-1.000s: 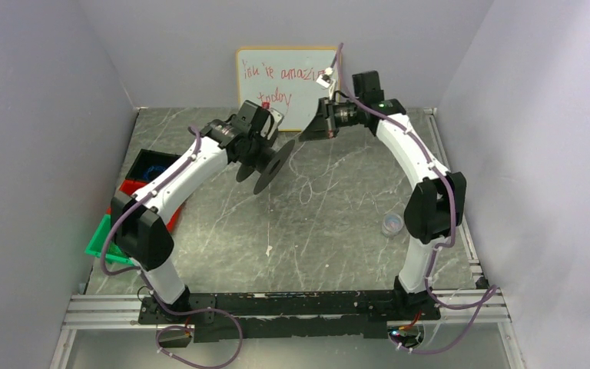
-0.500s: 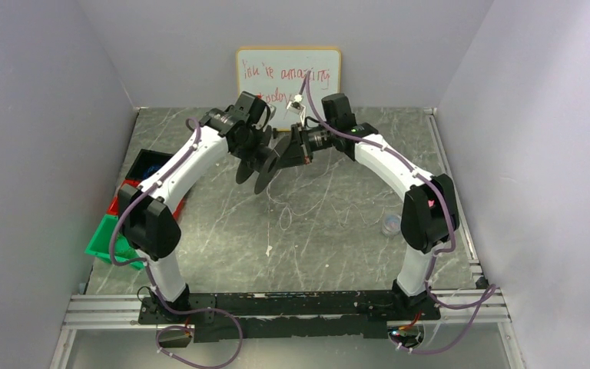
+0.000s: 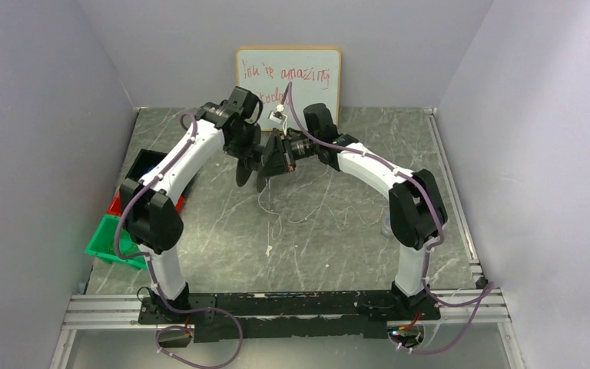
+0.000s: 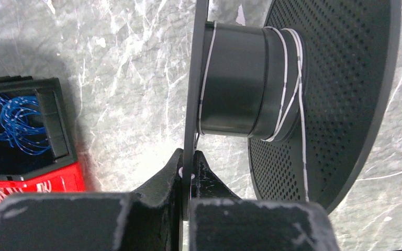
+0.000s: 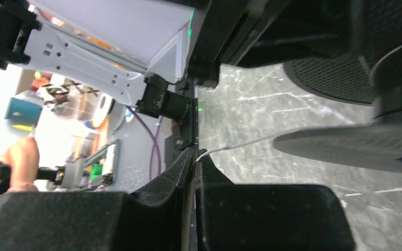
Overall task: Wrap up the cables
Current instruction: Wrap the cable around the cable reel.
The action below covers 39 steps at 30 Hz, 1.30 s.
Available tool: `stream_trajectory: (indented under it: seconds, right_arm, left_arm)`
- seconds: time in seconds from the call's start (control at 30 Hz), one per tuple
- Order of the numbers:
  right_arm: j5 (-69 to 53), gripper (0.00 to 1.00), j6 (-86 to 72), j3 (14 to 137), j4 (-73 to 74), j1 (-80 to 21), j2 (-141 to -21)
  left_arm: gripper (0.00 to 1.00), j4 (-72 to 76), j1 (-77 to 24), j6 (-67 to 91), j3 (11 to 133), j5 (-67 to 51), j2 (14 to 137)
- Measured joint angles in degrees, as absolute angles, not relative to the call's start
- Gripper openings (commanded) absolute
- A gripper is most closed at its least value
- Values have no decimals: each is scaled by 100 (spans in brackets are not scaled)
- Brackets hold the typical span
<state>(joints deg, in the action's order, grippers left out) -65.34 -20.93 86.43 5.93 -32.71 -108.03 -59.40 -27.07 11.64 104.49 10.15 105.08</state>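
Left pincer [image 4: 188, 175] is clamped shut on the thin flange of the spool [image 4: 235, 83], edge grip only. The spool looks raised off the desk [image 3: 338, 231], axis about level. Right pincer [image 5: 194, 157] is pinched shut on the cable [image 5: 241, 143], tight against the spool's far side. A few loose turns of cable sit on the spool hub, most bunched at the big perforated flange and one alone by the gripped flange. The rest hangs below the spool and trails over the desk to the right of it.

Risks, my read:
- Turns are slack and uneven, so they could cross or slide along the hub if tension drops.
- The wire is very thin, so it could slip from the fingertips or snap if pulled hard.
- The right pincer sits so close that a bump on the flange could lever the spool out of the edge grip.
- The purple hose [image 3: 288, 108] arcs over the right pincer and could catch.
- The trailing tail could drag or tangle.

Room:
- The whiteboard [image 3: 288, 77] is close behind the spool, so little space there.
- Black bin [image 4: 57, 130] and green bin [image 3: 107, 244] lie left of the spool, well apart.
- In front and to the right of the spool the desk is open, apart from the loose wire.
- Both arms crowd the spool, so swing space around it is tight.
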Motion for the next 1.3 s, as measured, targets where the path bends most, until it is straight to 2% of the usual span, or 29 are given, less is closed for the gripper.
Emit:
stream_trajectory:
  seconds: [0.27,0.53,0.97,1.3]
  right_arm:
    - [-7118,11,-3409,8322,-797,-3402,-11021]
    - [-7266,10,-3553,8272,-954,-3446,-11185]
    - [-6989,9,-1433,8318,1131,-3444,-11187]
    - [-6952,9,-805,8329,1717,-3142,-11187]
  left_arm:
    - [2,-5723,-2346,1745,10449,698,10530]
    - [2,-5544,-2119,2196,10479,106,10527]
    - [2,-5247,-1000,2805,10615,-1221,10158]
    - [2,-4816,-242,3074,10580,-2274,9618]
